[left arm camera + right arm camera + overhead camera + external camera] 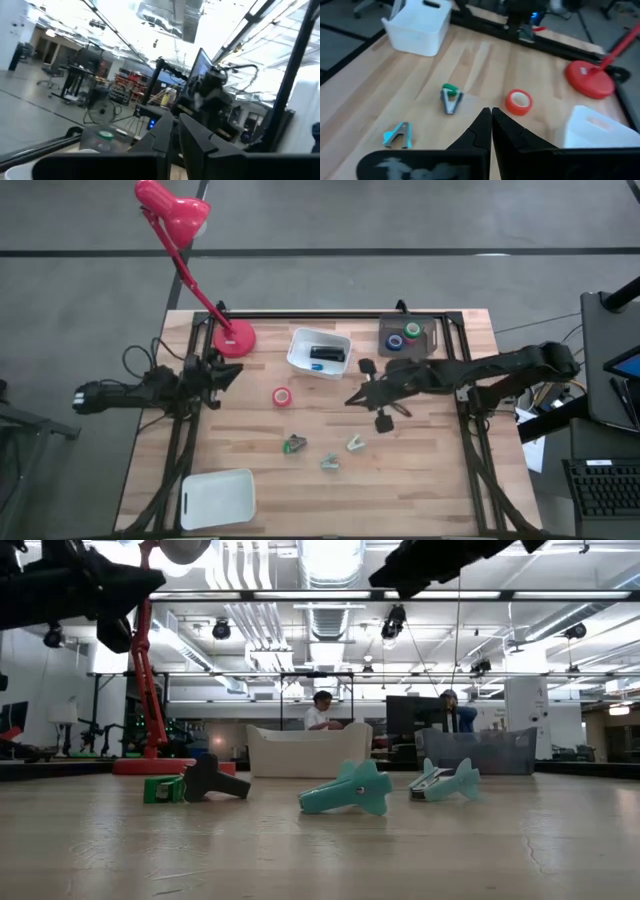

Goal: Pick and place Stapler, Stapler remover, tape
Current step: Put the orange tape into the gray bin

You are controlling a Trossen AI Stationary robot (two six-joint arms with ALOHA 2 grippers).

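The dark stapler (327, 354) lies in the white bin (300, 345) at the far middle, beside a small blue piece. The red tape roll (282, 396) lies flat on the table and also shows in the right wrist view (519, 101). The blue tape (396, 341) and green tape (412, 330) lie in the dark tray (432, 338) at the far right. No pink tape shows. Three staple removers (293, 444) (330, 462) (355, 443) lie on the table's near middle. My right gripper (491, 116) is shut and empty, above the table right of the red tape. My left gripper (176, 125) is shut and empty at the table's left edge.
A red desk lamp stands with its base (235, 338) at the far left. A white tray (217, 498) lies at the near left corner. In the low view the removers (350, 790) lie before the white bin (305, 750); people show in the room behind.
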